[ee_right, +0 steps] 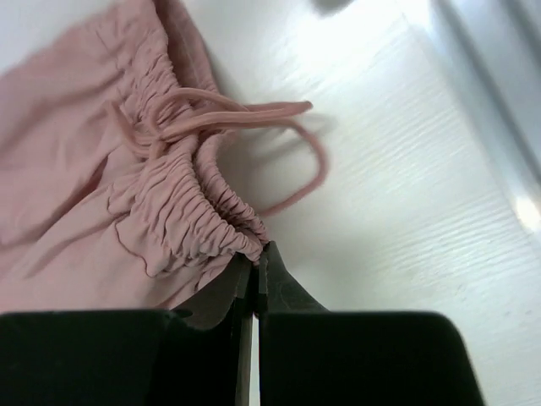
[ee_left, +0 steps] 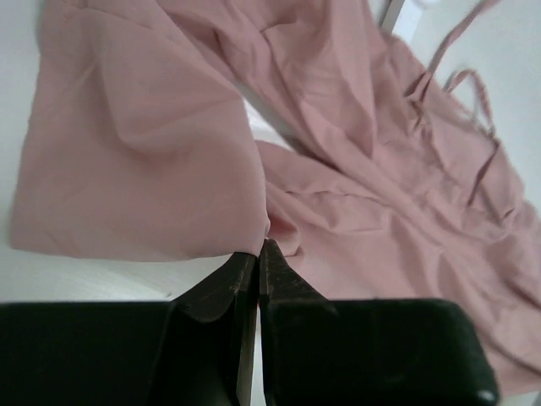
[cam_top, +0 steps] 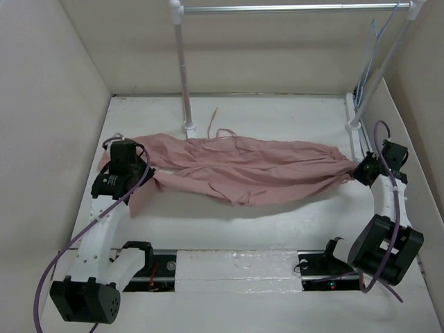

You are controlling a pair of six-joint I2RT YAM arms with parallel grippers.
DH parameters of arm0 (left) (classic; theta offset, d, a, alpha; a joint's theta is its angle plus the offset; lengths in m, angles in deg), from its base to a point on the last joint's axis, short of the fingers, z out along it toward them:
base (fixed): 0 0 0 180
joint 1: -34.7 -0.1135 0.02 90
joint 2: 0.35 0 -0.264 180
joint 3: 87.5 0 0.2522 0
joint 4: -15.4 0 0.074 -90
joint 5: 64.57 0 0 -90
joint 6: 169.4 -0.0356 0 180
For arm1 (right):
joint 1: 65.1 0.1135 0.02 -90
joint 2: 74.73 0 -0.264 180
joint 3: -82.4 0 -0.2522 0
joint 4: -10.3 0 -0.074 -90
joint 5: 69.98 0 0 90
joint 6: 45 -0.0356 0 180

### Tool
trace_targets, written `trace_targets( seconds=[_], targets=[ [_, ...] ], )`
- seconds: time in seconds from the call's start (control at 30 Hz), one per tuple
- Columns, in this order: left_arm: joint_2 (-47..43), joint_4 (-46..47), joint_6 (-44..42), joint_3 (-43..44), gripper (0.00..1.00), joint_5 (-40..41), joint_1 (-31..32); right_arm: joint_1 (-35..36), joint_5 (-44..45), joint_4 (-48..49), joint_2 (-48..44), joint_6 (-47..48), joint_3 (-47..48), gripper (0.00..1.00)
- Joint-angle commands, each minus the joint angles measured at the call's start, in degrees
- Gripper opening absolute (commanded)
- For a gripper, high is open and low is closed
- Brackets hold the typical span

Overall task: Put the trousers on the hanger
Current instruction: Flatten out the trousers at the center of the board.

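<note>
Pinching both ends of the dusty-pink soft fabric trousers (cam_top: 243, 170), stretched out on the white surface (cam_top: 277, 222) between our pincers.
Our left pincer (ee_left: 258, 251) is closed on a leg hem, our right pincer (ee_right: 256, 254) on the gathered waistband's very edge. The thin pale-blue wire hanger (cam_top: 371, 55) hangs above and beyond the right one. Either slim bite could slip when we lift, dropping the cloth.

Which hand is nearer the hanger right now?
Right. The right hand grips the waistband of the trousers at the right edge, near the hanger; the left hand pinches a leg end far left.
</note>
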Motion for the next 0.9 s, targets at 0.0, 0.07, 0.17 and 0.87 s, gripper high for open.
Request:
trace_targets(
  seconds=[0.0,0.07,0.17,0.87],
  targets=[
    [1.1,-4.8,-7.2,1.4,0.0,-4.1,0.1,-3.8,4.6,1.4,3.0,0.7,3.2,0.0],
    [1.8,-6.9,-10.9,-0.8,0.0,-8.2,0.1,-4.4,4.3,3.0,4.6,-0.2,4.0,0.06],
    [1.4,-9.8,-14.5,-6.2,0.06,-15.1,0.1,-4.4,2.3,1.6,7.9,1.3,7.5,0.45],
    [1.1,-13.1,20.7,-0.4,0.64,11.2,0.5,37.2,-6.8,-7.4,-24.9,8.4,-2.4,0.04]
  ],
)
